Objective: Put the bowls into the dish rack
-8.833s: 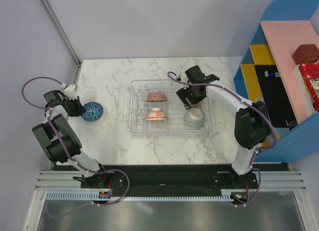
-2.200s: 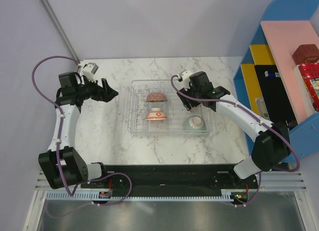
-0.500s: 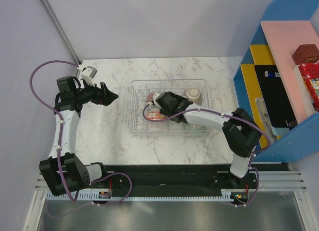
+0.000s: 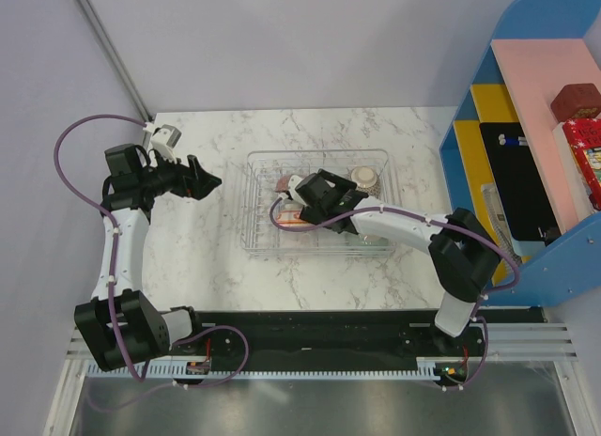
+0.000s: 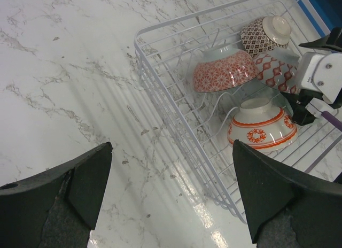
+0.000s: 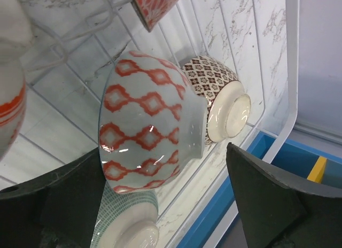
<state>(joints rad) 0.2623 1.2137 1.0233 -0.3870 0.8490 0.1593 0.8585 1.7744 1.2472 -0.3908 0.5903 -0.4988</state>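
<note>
Your left gripper (image 5: 171, 165) hangs over the marble table (image 5: 64, 71), and its fingers (image 5: 80, 178) are spread wide with nothing between them. In the overhead view it sits left of centre, well apart from the dish rack (image 4: 255, 234) and pointing towards it.

Your right gripper (image 6: 165, 152) is over the rack, in the middle of the overhead frame, and it is spread wide too. In its wrist view, the pale bowl with red diamonds (image 6: 144, 130) fills the gap, tipped on its side with its mouth towards the lower left. I cannot tell whether either finger touches it.

Up and to the right of that bowl, touching it or very nearly, is the brown-lattice bowl (image 6: 211, 77). It also lies on its side, with its cream foot ring turned to the right. At the bottom of that frame, under the diamond bowl, the green bowl (image 6: 120, 208) peeks out with its foot showing.

In your left wrist view the rack takes up the upper right. The red-patterned bowl (image 5: 223, 71) rests mouth-down on the wire tines near the top. The orange-and-white bowl (image 5: 262, 128) sits mouth-down below it, towards the right edge. All five bowls are inside the rack's rim.
</note>
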